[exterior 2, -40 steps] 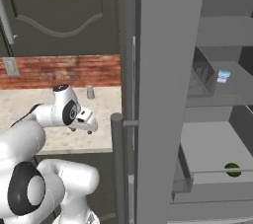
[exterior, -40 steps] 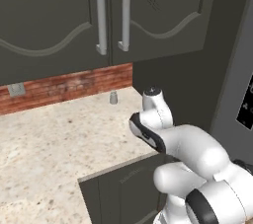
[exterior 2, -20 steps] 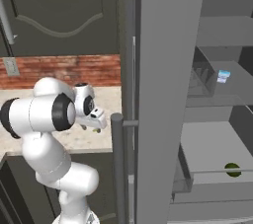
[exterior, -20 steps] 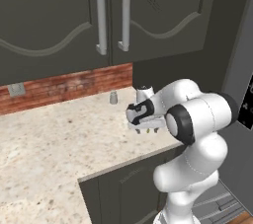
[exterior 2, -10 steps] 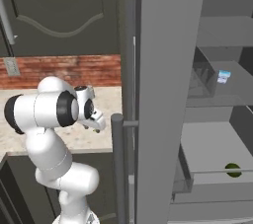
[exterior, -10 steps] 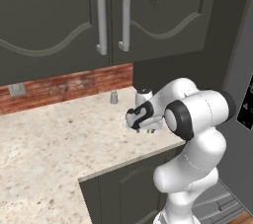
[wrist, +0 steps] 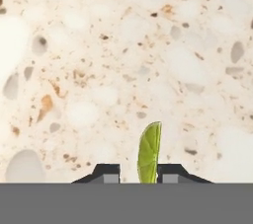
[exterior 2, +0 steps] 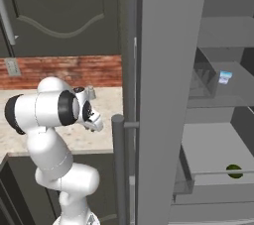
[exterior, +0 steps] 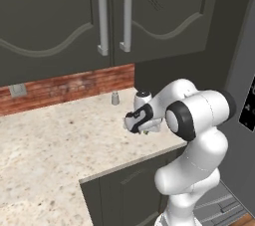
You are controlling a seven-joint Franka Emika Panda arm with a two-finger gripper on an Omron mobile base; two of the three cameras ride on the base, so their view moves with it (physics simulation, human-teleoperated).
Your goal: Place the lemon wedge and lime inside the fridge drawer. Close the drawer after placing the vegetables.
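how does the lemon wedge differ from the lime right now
The lemon wedge is a thin yellow-green sliver; the lime is a round dark green ball. The wedge stands between the gripper fingertips over the speckled counter; the lime already sits in the fridge drawer. Both are green-toned.

The left base view looks from behind and left of the arm [exterior: 194, 120], forward and down over the speckled counter [exterior: 45, 140] toward the brick wall [exterior: 64, 85] and cabinets. The right base view looks from behind and right, past the fridge door [exterior 2: 158, 95] into the shelves. Both share the arm, counter and brick wall. The hand view faces straight down, very close to the counter surface.
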